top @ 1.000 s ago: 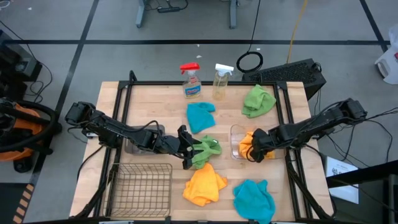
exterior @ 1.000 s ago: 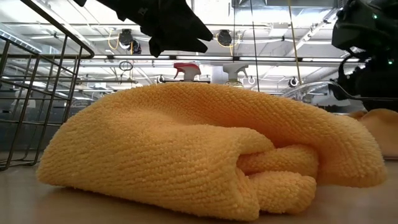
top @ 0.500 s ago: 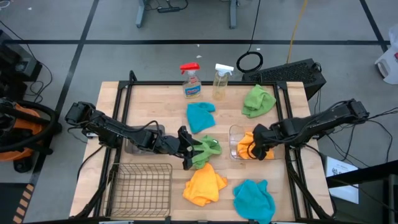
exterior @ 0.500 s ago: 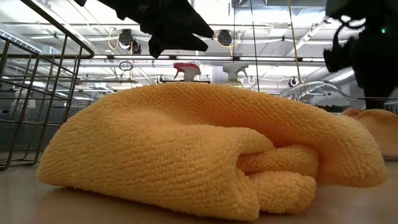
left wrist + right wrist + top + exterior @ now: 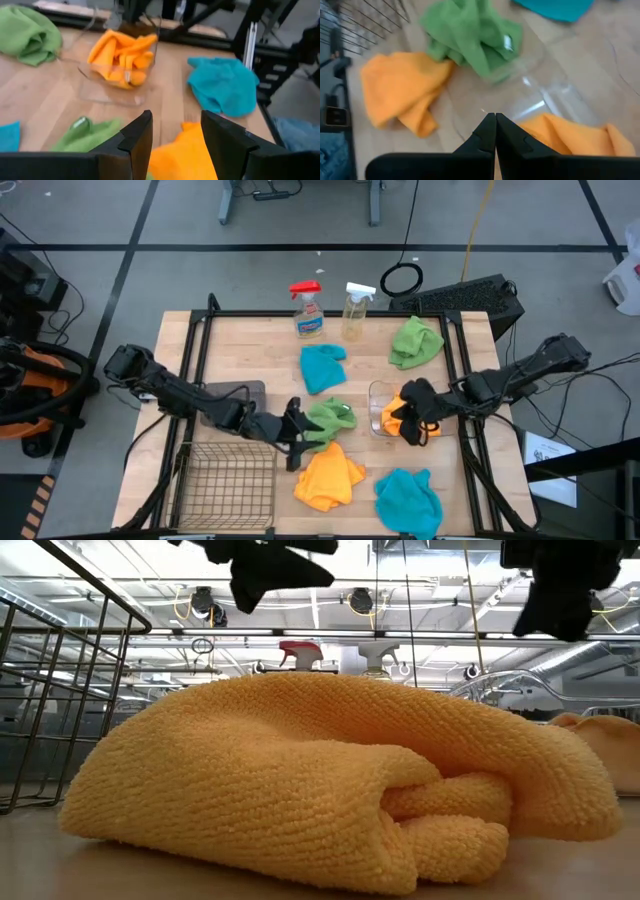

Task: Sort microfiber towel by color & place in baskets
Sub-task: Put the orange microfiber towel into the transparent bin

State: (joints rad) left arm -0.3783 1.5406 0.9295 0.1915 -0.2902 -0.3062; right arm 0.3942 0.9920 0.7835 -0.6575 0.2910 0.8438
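while the right tool (image 5: 418, 418), pressed together and empty, has lifted off the clear tub (image 5: 378, 393) holding one orange towel (image 5: 398, 412), the left tool (image 5: 296, 442), spread, backs from the green towel (image 5: 330, 419).

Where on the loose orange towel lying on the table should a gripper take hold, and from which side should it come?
Grip the raised crumpled ridge at the middle of the orange towel, coming straight down from above. It lies in a soft rumpled heap flat on the table, so the bunched folds give two fingers something to pinch. The open left gripper is nearest.
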